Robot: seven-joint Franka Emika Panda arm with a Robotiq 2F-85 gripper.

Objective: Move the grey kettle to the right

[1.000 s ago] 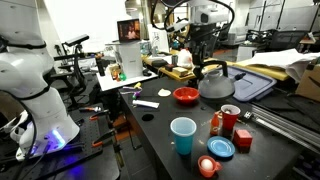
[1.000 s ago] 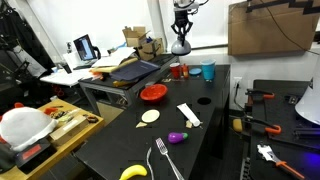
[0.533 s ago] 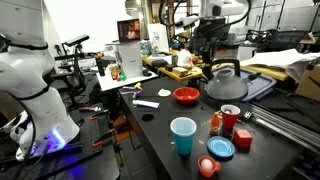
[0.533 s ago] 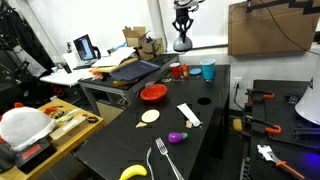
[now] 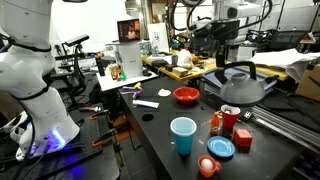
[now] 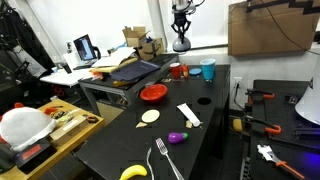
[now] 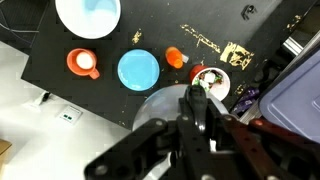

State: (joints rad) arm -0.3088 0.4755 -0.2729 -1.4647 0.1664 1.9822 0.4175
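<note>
The grey kettle [image 5: 243, 89] is a squat grey dome with a dark top handle. It hangs well above the black table [image 5: 160, 125], at its far right part. My gripper [image 5: 222, 69] is shut on the handle from above. In an exterior view the kettle [image 6: 181, 44] hangs under the gripper [image 6: 181, 30] at the table's far end. In the wrist view the kettle [image 7: 160, 108] fills the lower middle and my fingers [image 7: 197, 108] clamp its dark handle.
A blue cup [image 5: 183, 135], red bowl [image 5: 186, 95], red cup [image 5: 229, 118], blue lid [image 5: 221, 148] and red block [image 5: 243, 138] stand near the kettle. A grey-blue bin lid [image 5: 272, 80] lies behind it. A banana [image 6: 134, 172] and a fork [image 6: 165, 158] lie at the table's other end.
The gripper has carried the kettle to the right across the table's far part, over towards the bin lid. The other objects have not moved.
</note>
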